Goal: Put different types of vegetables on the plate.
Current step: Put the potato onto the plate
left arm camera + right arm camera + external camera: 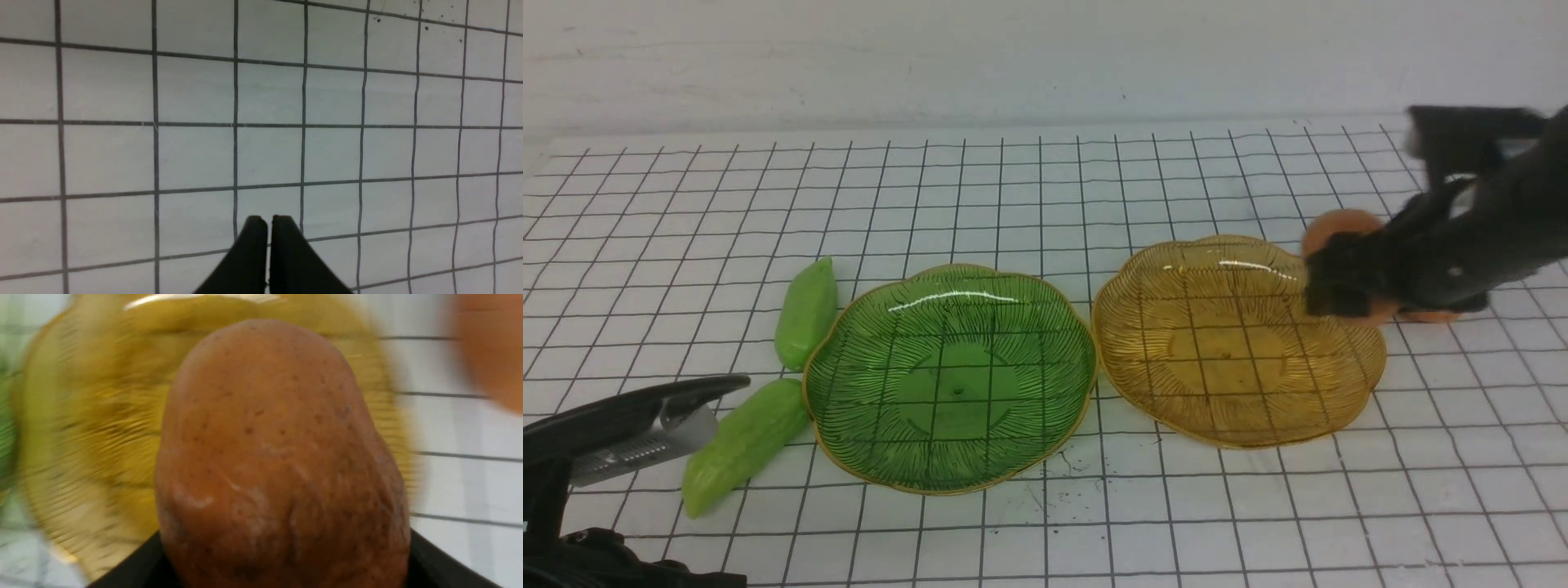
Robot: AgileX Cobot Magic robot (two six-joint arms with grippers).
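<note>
R gripper [1364, 282] (blurred) has its jaws apart around one orange-brown potato [1342, 224], held above the right edge of the amber plate [1229, 351]. Second potato [1433, 315] is on the gridded tabletop [1045, 531], right of that plate. L gripper [269, 218], near left, is closed, nothing in it. Two green cucumbers [806, 314] lie left of the green plate [956, 388], one nearer, one farther.
</note>
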